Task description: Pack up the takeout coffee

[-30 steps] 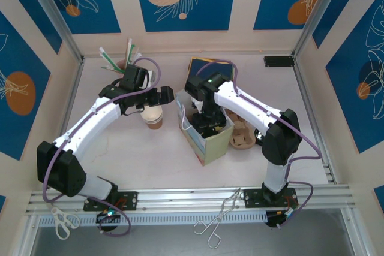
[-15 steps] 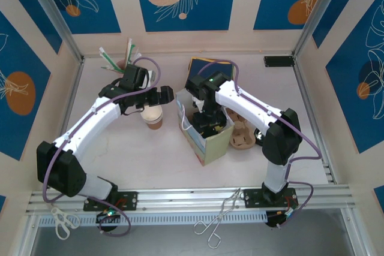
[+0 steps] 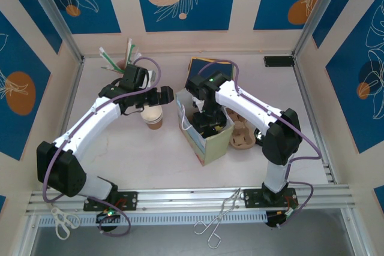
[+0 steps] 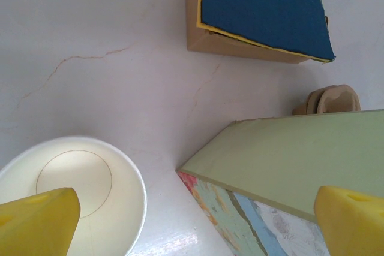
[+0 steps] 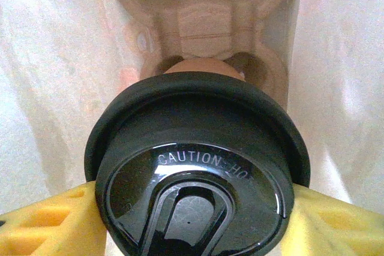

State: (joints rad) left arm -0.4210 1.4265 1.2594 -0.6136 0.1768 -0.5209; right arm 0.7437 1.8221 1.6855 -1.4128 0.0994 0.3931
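Nothing moved; right gripper clamps the takeout coffee inside the bag

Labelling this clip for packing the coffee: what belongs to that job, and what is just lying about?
In the job: lidded coffee cup, right end effector gripping it, paper bag, pulp carrier inside.
Lying about: lidless cup, straws, tongs, blue-topped box.

Inside the bag the walls stand close on both sides of the takeout coffee, with a pulp carrier below. Outside, the lidless cup stands just beside the bag; the near desk lies bare, giving open passage
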